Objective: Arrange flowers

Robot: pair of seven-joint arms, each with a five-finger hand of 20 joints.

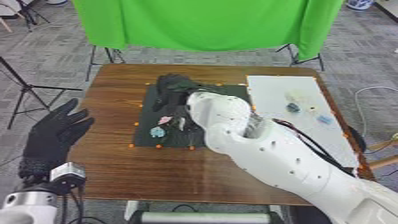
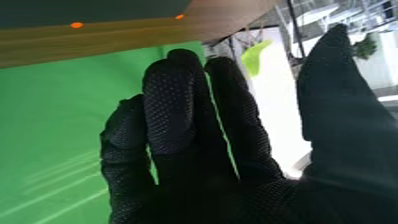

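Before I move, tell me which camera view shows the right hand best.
The right wrist view: the right hand is close up, with its fingers and thumb clearly apart. The head view shows it smaller, at the end of the white right arm, over the dark mat's far left part.

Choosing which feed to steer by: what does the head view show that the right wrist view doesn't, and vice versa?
Head view: the left hand, the white sheet, and pink and light-blue flowers on the dark mat.
Right wrist view: a leafy plant and a yellow-green object.
Both: the right hand, green cloth, dark mat, wooden table and orange dots.
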